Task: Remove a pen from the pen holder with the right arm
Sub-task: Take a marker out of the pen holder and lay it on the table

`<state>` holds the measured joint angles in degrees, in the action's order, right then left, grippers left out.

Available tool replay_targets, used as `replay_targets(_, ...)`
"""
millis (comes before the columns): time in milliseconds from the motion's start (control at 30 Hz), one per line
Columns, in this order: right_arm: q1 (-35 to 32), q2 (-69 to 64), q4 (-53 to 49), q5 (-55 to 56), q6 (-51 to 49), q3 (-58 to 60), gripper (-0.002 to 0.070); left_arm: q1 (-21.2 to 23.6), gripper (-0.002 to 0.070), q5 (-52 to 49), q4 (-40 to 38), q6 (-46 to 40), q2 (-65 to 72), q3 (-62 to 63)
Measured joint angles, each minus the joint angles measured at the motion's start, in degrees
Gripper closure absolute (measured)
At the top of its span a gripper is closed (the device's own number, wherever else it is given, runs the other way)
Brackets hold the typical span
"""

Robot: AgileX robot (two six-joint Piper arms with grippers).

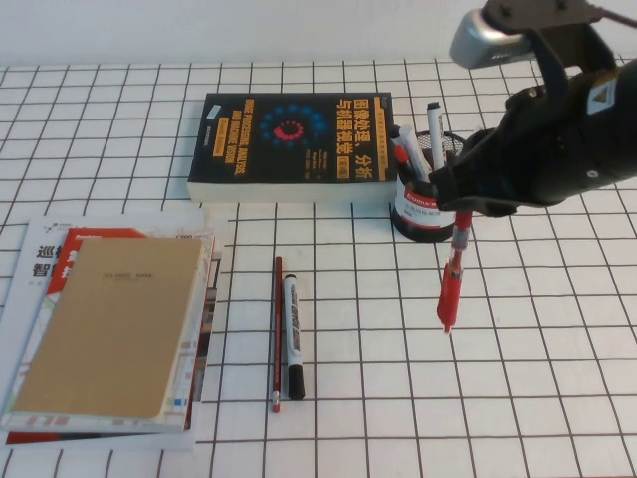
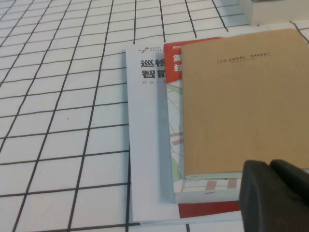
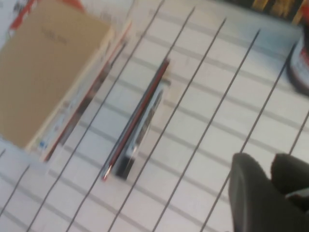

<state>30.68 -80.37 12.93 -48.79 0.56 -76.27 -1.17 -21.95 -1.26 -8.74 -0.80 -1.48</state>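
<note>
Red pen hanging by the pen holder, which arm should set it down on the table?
Right. The right gripper grips the red pen, which hangs outside the pen holder above the table. The left gripper sits far off, short of the brown notebook.

1. Surface (image 1: 418, 398): white with a black grid of lines.
2. Black book (image 1: 289, 144) lies flat, far side, about mid-width.
3. Pen holder (image 1: 418, 221), black mesh, stands upright just beside the book's right end.
4. Red pencil (image 1: 277, 334) and black-capped marker (image 1: 293, 339) lie side by side near the centre, parallel.
5. Stack of booklets (image 1: 109, 339) at near left: white leaflet (image 1: 40, 249) lowest, tan notebook on top.
</note>
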Motion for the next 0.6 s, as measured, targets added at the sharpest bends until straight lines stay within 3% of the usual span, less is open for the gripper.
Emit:
replay_targets(333,1.2,-18.2,3.8,-19.1,-0.6,-13.8,0.0620,0.0,0.0679,0.0,0.0,0.0,0.0,0.0)
replay_targets(600,3.0,-31.0,4.4,-21.5,-0.6,-25.9,0.0620,0.0,0.0679,0.0,0.0,0.0,0.0,0.0)
